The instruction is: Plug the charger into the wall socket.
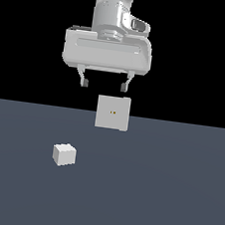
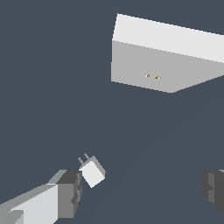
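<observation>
No text, label, brand or number showing anywhere to read, the wall socket (image 1: 113, 112) carrying only two tiny yellowish dots, the charger (image 1: 64, 154) staying plain white

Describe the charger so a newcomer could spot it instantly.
Start at the dark grey floor, below the open claw. The charger is the small white cube lying alone toward the exterior view's left, nearer than the upright wall socket. Unlike that flat dotted plate, it has two prongs.
</observation>
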Robot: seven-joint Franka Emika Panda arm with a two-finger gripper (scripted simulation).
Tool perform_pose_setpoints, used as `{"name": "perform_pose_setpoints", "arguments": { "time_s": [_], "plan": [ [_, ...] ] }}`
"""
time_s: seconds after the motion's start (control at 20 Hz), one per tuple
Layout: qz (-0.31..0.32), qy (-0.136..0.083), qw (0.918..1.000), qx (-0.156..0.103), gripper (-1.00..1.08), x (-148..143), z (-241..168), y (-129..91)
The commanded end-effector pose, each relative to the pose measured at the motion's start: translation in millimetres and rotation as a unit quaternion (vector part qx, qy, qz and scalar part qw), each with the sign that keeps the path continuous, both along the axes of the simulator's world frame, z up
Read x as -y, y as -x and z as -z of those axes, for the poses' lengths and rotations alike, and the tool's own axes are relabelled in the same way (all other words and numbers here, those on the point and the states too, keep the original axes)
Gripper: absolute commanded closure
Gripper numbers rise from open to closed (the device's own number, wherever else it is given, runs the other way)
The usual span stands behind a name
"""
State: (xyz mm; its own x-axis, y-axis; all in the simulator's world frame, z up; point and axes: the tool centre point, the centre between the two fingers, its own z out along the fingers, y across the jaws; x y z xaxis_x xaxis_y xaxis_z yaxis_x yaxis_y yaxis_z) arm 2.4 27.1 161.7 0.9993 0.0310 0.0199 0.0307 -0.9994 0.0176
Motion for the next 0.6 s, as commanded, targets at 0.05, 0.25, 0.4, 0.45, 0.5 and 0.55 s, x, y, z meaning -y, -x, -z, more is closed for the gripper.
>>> {"name": "perform_pose_setpoints", "arguments": {
  "time_s": [0.05, 0.25, 0.4, 0.45, 0.5, 0.55],
  "plan": [
    [0.000, 0.000, 1.0000, 0.000, -0.92, -0.1, 0.0, 0.1],
    [-0.006, -0.001, 1.0000, 0.003, -0.92, -1.3, 1.8, 1.4],
    [-0.016, -0.003, 0.9998, 0.009, -0.92, -3.4, 4.7, 3.5],
    [-0.021, -0.004, 0.9997, 0.011, -0.92, -4.3, 5.9, 4.4],
    [-0.025, -0.005, 0.9996, 0.014, -0.92, -5.3, 7.3, 5.5],
    [-0.031, -0.006, 0.9994, 0.017, -0.92, -6.4, 8.8, 6.7]
  ]
}}
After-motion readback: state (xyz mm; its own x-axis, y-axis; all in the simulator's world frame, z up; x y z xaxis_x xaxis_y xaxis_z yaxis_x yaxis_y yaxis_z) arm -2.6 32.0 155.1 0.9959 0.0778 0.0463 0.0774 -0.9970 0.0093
